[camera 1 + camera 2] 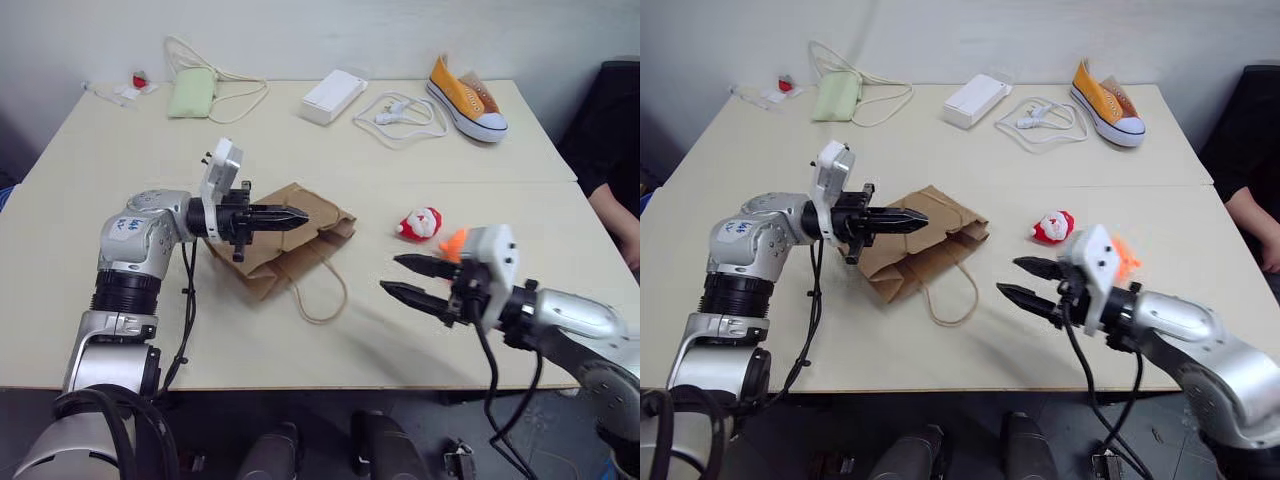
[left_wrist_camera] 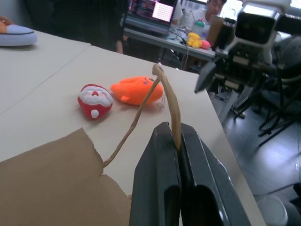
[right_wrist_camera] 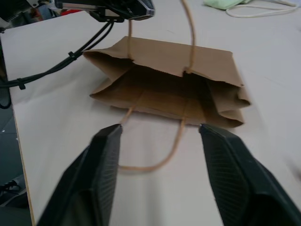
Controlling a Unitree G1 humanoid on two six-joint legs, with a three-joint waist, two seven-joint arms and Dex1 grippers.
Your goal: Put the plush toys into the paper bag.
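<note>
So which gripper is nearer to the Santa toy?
Right. The right gripper hangs just in front of the Santa toy; the left gripper is farther off, over the paper bag, pinching its handle.

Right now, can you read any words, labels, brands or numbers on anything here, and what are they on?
No text here can be read.
Sticker on the left arm: blue marks, too small to read.
Laptop screen behind the table: lit, too blurred to read.
Paper bag, white box and orange sneaker: no print shows.
</note>
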